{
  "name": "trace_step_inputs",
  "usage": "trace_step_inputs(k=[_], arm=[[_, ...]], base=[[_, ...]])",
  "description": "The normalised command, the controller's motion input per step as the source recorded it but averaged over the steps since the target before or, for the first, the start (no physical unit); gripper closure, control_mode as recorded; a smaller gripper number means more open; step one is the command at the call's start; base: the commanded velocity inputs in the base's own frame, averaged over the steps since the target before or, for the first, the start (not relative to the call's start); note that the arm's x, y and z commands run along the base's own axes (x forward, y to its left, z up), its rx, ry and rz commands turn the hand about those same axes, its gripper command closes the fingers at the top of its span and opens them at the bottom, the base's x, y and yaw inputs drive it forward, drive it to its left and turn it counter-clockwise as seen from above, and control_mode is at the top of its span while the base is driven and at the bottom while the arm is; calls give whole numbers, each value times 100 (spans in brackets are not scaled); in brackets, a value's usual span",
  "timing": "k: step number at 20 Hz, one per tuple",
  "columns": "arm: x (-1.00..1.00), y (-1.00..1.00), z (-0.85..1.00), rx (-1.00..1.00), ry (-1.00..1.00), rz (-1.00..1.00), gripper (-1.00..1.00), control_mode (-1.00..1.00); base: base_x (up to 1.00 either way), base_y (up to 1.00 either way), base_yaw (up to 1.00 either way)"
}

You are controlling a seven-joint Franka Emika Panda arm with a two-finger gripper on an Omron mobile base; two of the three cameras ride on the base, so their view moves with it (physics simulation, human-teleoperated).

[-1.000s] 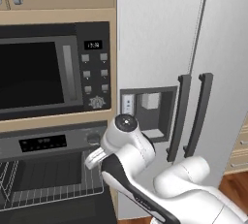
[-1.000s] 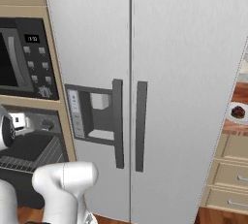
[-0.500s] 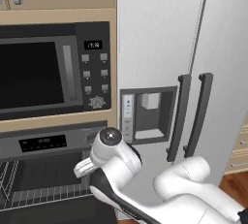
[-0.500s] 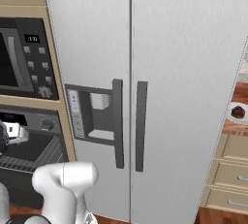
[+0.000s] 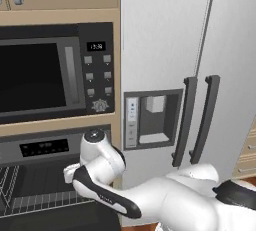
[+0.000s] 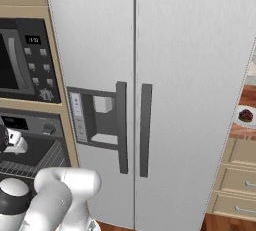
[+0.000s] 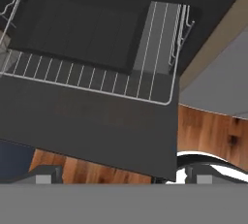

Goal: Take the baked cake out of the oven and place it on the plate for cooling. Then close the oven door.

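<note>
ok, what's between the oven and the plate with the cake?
The fridge, with both doors, its handles and the dispenser, sits between the oven at left and the plate at right, in the right base view.

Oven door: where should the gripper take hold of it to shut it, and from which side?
Its free front edge, from underneath. The oven door lies folded down flat, hinged beside the rack, so lifting that edge likely swings it shut most easily.
</note>
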Motion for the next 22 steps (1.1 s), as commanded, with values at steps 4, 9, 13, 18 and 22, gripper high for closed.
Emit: trace_step_inputs(k=[4,9,13,18,22], arm=[[-2,36,-45,-3,0,1,-100,-100],[-11,30,-61,-2,-3,0,-100,-100],[2,16,-58,0,0,0,-100,-100],[0,20,-44,1,0,-4,-100,-100],[-3,22,-35,1,0,-9,-100,-100]], base=[[0,0,0],[0,0,0],[0,0,0],[0,0,0],[0,0,0]])
